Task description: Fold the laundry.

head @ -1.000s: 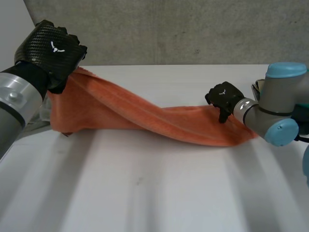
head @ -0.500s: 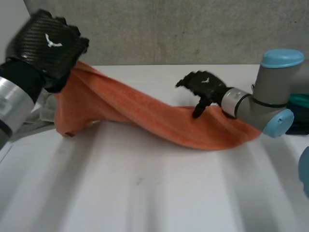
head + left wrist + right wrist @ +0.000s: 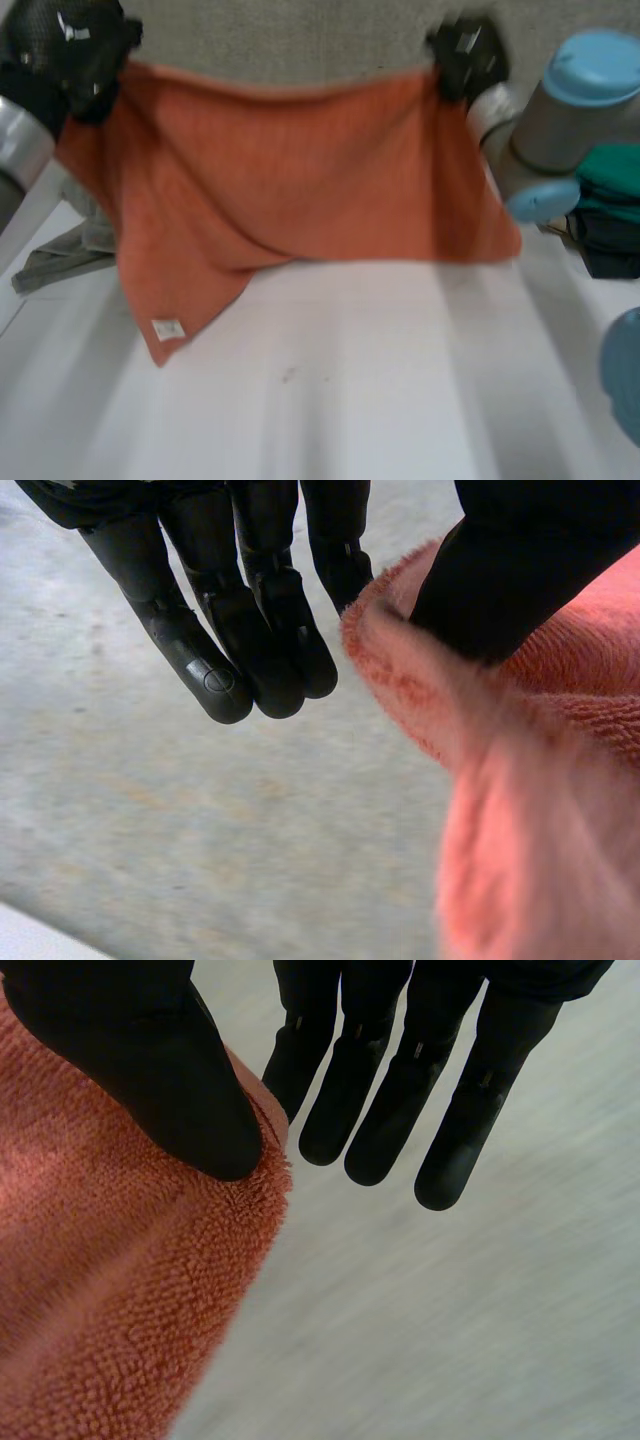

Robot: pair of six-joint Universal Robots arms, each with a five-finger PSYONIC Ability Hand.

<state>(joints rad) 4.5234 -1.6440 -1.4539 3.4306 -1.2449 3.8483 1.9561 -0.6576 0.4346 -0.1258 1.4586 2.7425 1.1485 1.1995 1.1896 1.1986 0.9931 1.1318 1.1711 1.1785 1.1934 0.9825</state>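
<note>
An orange towel (image 3: 290, 190) hangs spread out above the white table (image 3: 350, 380), its lower edge sagging clear of the tabletop and a white label at its low left corner. My left hand (image 3: 65, 45) is shut on the towel's upper left corner; in the left wrist view the thumb (image 3: 510, 590) pinches the towel (image 3: 540, 810) beside the fingers. My right hand (image 3: 465, 55) is shut on the upper right corner; in the right wrist view its thumb (image 3: 170, 1090) presses the towel (image 3: 110, 1300) against a finger.
A grey-green garment (image 3: 70, 250) lies at the table's left edge behind the towel. Dark green and black folded clothes (image 3: 610, 215) sit at the right, beside my right arm (image 3: 560, 130). A grey wall stands behind.
Both hands have risen and lifted the towel off the table. The right hand left the towel's middle, took its right corner and shut. The towel now hangs spread flat instead of lying twisted.
</note>
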